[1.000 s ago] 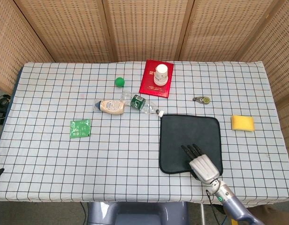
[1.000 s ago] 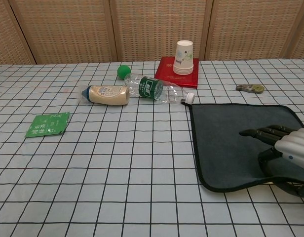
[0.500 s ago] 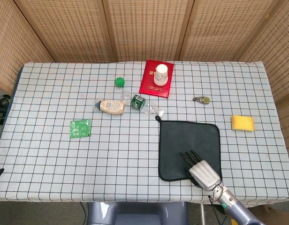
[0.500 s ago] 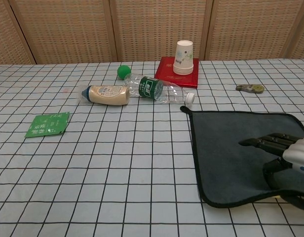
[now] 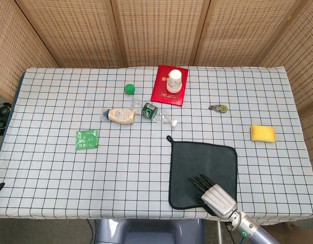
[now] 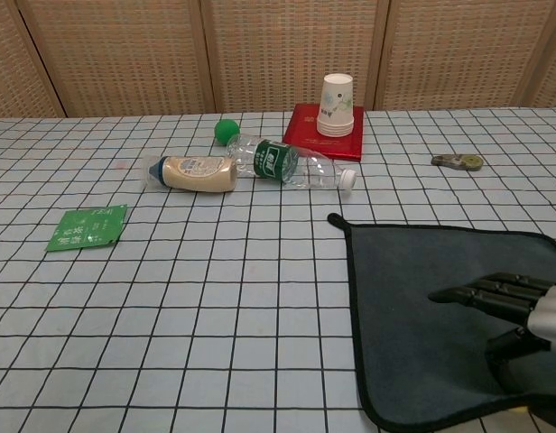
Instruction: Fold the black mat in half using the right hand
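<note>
The black mat point(image 5: 202, 162) lies flat and unfolded at the front right of the checked table, its near edge close to the table's front edge. In the chest view the mat point(image 6: 413, 289) fills the lower right, with a small loop at its far left corner. My right hand point(image 5: 215, 195) rests on the mat's near right part, fingers stretched forward and slightly apart on top of the cloth. In the chest view the right hand point(image 6: 522, 316) shows its thumb above the mat too, with the mat's near edge between its fingers. Of the left hand only a black fingertip shows, at the head view's left edge.
Beyond the mat lie a clear bottle point(image 5: 156, 113) and a beige bottle point(image 5: 120, 115). Further off are a green ball point(image 5: 129, 88), a red book point(image 5: 169, 85) bearing paper cups point(image 5: 175, 80), a green packet point(image 5: 87, 139), a yellow sponge point(image 5: 262, 133) and a small metal tool point(image 5: 218, 108).
The mat has slid toward the table's front edge under my right hand, which drew back with it. The mat's far edge now lies well away from the clear bottle.
</note>
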`<act>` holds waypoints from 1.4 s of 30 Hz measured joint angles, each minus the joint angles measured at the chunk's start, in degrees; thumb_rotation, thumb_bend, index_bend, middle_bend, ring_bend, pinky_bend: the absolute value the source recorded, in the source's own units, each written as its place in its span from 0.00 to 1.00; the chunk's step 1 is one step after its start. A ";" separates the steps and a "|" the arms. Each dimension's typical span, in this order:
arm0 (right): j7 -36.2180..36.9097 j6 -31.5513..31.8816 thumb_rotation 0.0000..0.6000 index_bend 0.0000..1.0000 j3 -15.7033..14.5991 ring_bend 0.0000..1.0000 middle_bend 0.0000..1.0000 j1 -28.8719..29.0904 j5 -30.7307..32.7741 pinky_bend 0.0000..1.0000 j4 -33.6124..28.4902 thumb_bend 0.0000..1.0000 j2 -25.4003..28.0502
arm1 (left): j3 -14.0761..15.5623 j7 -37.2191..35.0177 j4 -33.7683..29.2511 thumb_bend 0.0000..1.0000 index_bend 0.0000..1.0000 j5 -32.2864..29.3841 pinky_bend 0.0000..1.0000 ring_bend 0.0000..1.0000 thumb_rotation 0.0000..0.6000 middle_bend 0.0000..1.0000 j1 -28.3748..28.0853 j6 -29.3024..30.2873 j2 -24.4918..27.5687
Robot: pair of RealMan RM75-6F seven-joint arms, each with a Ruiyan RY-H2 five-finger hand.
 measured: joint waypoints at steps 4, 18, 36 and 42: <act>-0.19 -0.37 1.00 0.67 1.60 0.00 0.00 0.54 1.35 0.00 0.26 0.65 0.14 | -0.01 -0.03 -0.01 0.00 0.00 -0.06 0.00 0.00 1.00 0.00 0.00 -0.03 0.00; -5.89 -8.47 1.00 0.67 11.85 0.00 0.00 6.76 13.79 0.00 4.56 0.65 0.22 | -0.27 0.42 0.28 0.00 0.00 -1.25 0.00 0.00 1.00 0.00 -0.64 -1.56 -0.24; -14.60 -14.90 1.00 0.67 16.66 0.00 0.00 13.01 25.21 0.00 14.83 0.64 -6.39 | -0.77 1.77 0.84 0.00 0.00 -3.72 0.00 0.00 1.00 0.00 -1.88 -4.36 -1.02; -16.72 -14.92 1.00 0.67 16.74 0.00 0.00 14.02 25.80 0.00 16.25 0.64 -7.47 | -0.79 2.14 0.80 0.00 0.00 -3.94 0.00 0.00 1.00 0.00 -2.00 -4.56 -1.15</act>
